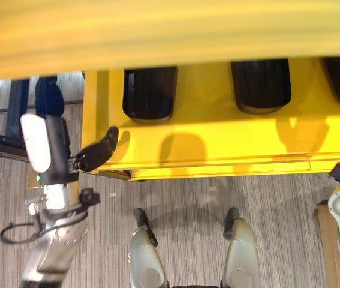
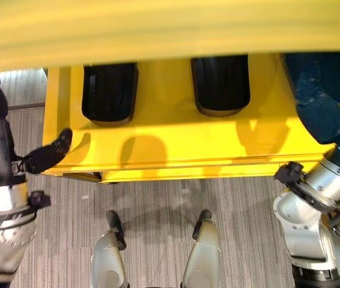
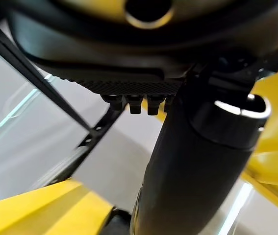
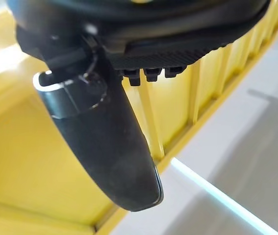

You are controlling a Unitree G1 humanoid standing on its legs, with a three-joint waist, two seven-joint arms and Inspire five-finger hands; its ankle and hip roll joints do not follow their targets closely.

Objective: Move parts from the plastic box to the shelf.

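Three black elongated parts lie side by side on the yellow shelf (image 1: 217, 150): one at the left (image 1: 150, 93), one in the middle (image 1: 261, 84) and one at the right (image 2: 337, 69). My left hand (image 1: 53, 150) hangs just off the shelf's left front corner. Its thumb (image 1: 98, 153) reaches the shelf edge, and the hand is open and holds nothing. My right hand (image 2: 318, 111) is over the shelf's right end, partly covering the right-hand part. In the right wrist view its thumb (image 4: 109, 142) stands out straight with nothing in the hand.
A higher yellow shelf board (image 1: 170, 36) runs across the top and hides the back of the lower shelf. Grey striped floor (image 1: 187, 192) lies in front. A dark frame (image 1: 14, 108) stands at the left, and a brown edge (image 1: 324, 240) shows at the right.
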